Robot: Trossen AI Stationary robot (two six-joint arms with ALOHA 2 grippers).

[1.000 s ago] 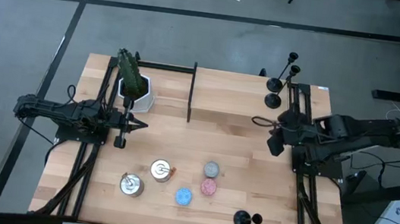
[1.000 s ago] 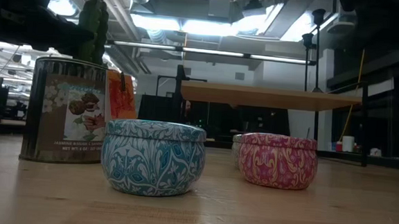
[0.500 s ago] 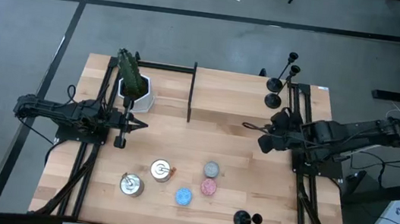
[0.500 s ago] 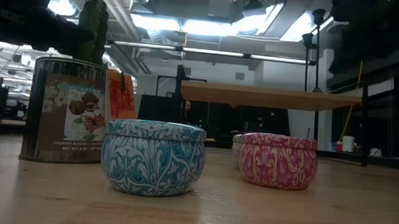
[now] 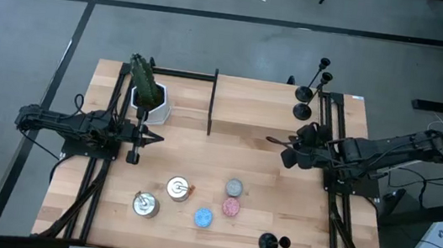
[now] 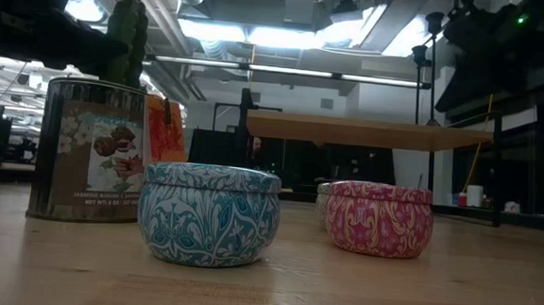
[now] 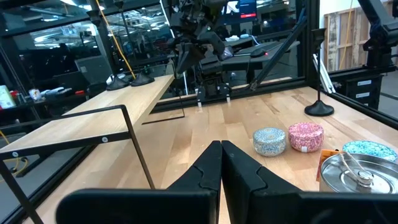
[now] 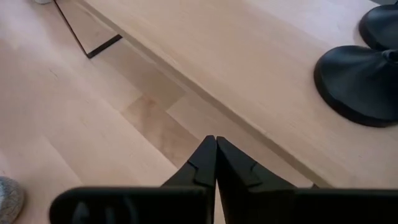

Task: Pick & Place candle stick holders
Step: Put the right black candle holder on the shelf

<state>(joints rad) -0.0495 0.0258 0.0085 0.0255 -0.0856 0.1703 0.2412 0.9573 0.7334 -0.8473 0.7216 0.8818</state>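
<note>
Two black candle stick holders [image 5: 302, 92] [image 5: 301, 111] stand by their round bases on the right end of a raised wooden shelf [image 5: 257, 107]; their bases show in the right wrist view [image 8: 356, 84] [image 8: 380, 25]. A third holder [image 5: 268, 242] stands on the table near the front right and also shows in the left wrist view [image 7: 321, 109]. My right gripper [image 5: 278, 143] is shut and empty, above the table by the shelf's near edge [image 8: 215, 147]. My left gripper [image 5: 155, 139] is shut and empty at the table's left [image 7: 220, 150].
A cactus in a white pot [image 5: 148, 94] stands at the far left. Two silver tins [image 5: 144, 205] [image 5: 179, 189] and grey [image 5: 234, 187], pink [image 5: 231, 206] and blue [image 5: 203, 217] candles sit near the front middle. The shelf's black frame [image 5: 213, 102] rises mid-table.
My right gripper has moved toward the table's left edge along the shelf's near side, staying shut and empty. The left arm and all objects have kept still.
</note>
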